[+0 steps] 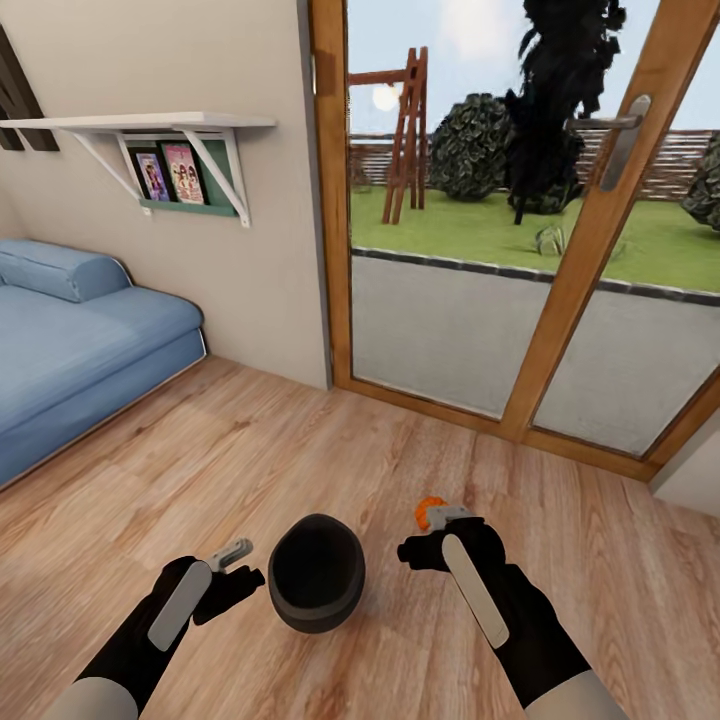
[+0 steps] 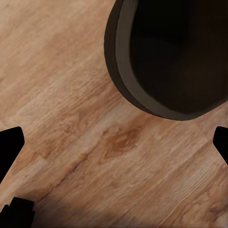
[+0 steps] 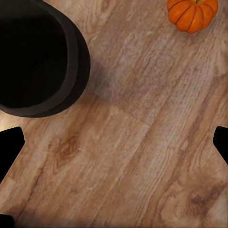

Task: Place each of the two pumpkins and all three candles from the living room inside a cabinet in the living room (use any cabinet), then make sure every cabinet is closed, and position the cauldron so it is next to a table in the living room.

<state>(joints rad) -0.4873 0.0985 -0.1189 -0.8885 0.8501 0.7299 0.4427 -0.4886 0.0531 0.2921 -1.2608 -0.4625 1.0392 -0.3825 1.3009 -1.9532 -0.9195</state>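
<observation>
The cauldron (image 1: 316,585) stands on the wood floor (image 1: 300,450) between both released grippers, left (image 1: 236,562) and right (image 1: 428,535), with one pumpkin (image 3: 192,14) nearby.

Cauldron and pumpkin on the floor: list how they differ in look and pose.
The cauldron is black and smooth-walled with an open, dark hollow mouth; the pumpkin is bright orange, ribbed and closed. The cauldron looks far larger than the pumpkin. In the head view the cauldron lies between both grippers, while the pumpkin peeks out just beyond the right gripper. Both rest on the wooden floor, and neither is held.
</observation>
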